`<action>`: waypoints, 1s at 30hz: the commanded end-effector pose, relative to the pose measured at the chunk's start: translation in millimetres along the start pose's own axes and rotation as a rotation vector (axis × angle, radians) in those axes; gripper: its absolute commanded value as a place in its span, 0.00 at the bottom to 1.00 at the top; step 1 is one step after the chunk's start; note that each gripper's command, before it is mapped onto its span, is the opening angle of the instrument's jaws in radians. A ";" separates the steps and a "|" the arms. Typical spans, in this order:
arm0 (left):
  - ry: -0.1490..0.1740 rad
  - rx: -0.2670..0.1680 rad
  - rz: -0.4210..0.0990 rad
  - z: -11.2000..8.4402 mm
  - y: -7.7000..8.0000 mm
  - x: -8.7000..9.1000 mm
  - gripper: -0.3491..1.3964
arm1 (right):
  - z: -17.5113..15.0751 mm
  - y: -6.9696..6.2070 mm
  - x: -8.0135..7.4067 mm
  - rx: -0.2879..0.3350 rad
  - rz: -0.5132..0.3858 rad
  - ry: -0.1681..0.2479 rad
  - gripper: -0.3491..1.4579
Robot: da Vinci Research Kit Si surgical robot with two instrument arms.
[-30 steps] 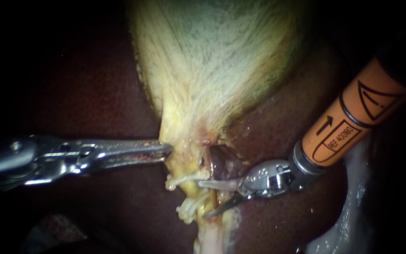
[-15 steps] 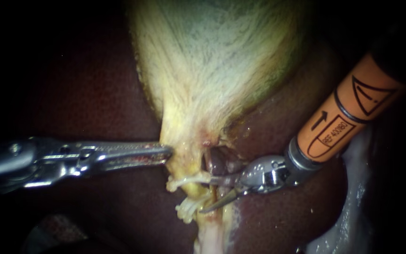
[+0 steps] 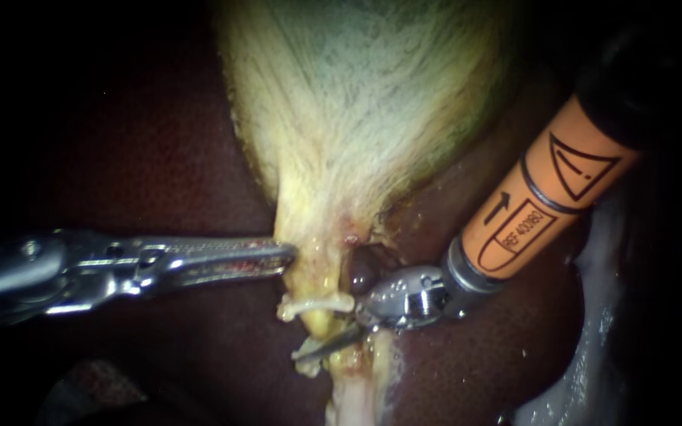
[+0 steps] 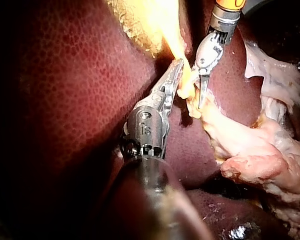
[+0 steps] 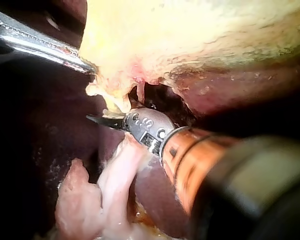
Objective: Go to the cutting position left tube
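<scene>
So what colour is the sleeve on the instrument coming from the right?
Orange with black markings. The sleeve shows best in the endoscope view.

The pale fibrous gallbladder [image 3: 365, 118] is lying on the dark red liver [image 3: 159, 158], narrowing downward to a thin whitish tube [image 3: 317, 302]. The slender steel left instrument [image 3: 278, 256] is touching the neck's left side just above that tube, while the orange-sleeved right instrument [image 3: 329, 345] is reaching in from the right, tip just below it.
</scene>
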 end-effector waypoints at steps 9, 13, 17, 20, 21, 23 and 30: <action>0.000 0.000 0.000 0.1 0.0 0.0 0.00 | 0.3 0.2 -0.5 0.003 0.020 0.010 0.90; 0.000 0.000 0.000 0.1 0.0 0.0 0.00 | 0.4 0.3 -0.4 0.007 0.037 0.025 0.90; 0.000 0.000 0.000 0.1 0.0 0.0 0.00 | 0.5 0.4 -0.4 0.007 0.054 0.031 0.90; 0.000 0.000 0.000 0.1 0.0 0.0 0.00 | 0.6 0.5 -0.4 0.007 0.065 0.040 0.90; 0.000 0.000 0.000 0.1 0.0 0.0 0.00 | 0.7 0.6 -0.4 0.007 0.071 0.040 0.90; 0.000 0.000 0.000 0.1 0.0 0.1 0.00 | 0.8 0.5 -0.5 0.010 0.070 0.039 0.90; 0.000 0.000 0.000 0.1 0.0 0.1 0.00 | 1.2 0.4 -0.8 0.015 0.071 0.038 0.90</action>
